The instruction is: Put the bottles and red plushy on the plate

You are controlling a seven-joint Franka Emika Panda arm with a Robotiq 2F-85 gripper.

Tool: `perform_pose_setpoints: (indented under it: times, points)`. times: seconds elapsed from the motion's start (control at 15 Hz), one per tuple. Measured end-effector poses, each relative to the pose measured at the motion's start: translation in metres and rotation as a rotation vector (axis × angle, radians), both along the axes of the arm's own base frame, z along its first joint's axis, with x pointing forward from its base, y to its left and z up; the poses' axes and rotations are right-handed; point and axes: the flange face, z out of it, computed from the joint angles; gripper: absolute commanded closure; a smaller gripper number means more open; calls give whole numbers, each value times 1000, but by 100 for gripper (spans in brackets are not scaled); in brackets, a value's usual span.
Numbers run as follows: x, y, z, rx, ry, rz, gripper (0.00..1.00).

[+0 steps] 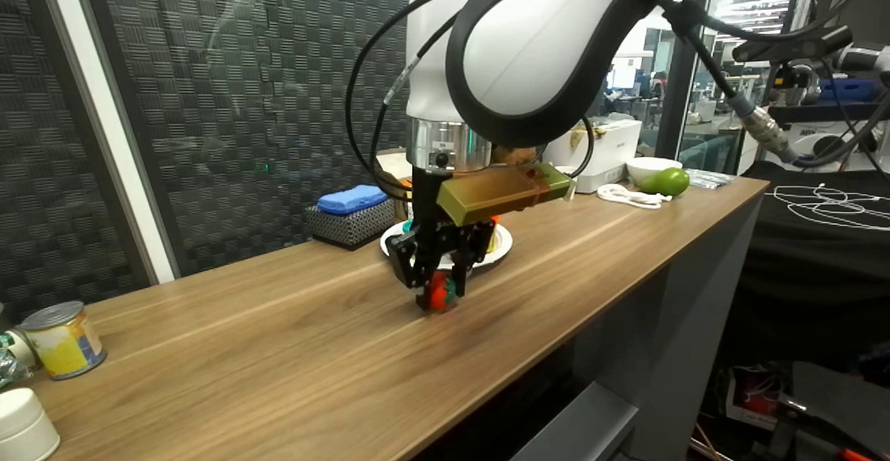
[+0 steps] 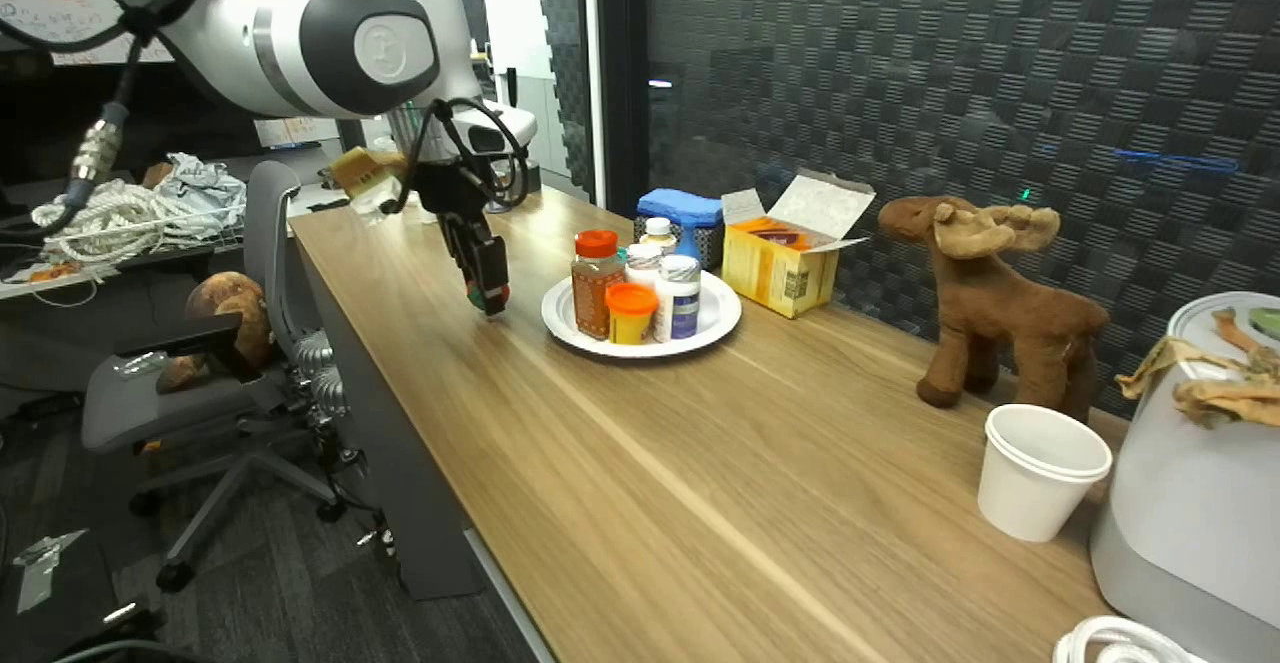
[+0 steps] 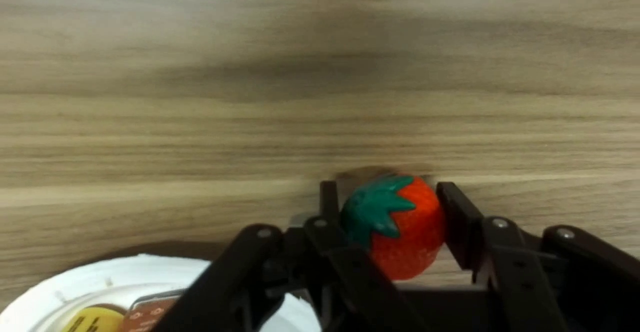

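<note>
The red plushy (image 3: 407,232), a strawberry shape with green leaves, sits between the two fingers of my gripper (image 3: 390,222) in the wrist view. The fingers are closed against its sides. In both exterior views, my gripper (image 1: 441,291) (image 2: 486,288) is low over the table beside the white plate (image 1: 502,247) (image 2: 722,318). I cannot tell whether the plushy (image 1: 439,294) touches the table. On the plate stand a brown spice bottle (image 2: 592,295) with a red lid, a yellow tub (image 2: 630,321) with an orange lid, and several white bottles (image 2: 680,308). The wrist view shows only part of the plate (image 3: 125,268).
Behind the plate are a patterned box (image 1: 352,223) with a blue cloth (image 1: 352,199) and an open yellow box (image 2: 775,268). A brown moose plush (image 2: 1000,303) and paper cup (image 2: 1035,478) stand farther along. A can (image 1: 64,343) and white jar (image 1: 26,426) stand at the opposite end.
</note>
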Motion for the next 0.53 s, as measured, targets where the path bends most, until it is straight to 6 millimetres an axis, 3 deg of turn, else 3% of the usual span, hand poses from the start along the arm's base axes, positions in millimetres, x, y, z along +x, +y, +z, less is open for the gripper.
perform_pose_setpoints:
  times: [0.2, 0.53]
  points:
    - [4, -4, 12, -47, -40, 16, 73]
    - [14, -30, 28, -152, -111, -9, 73]
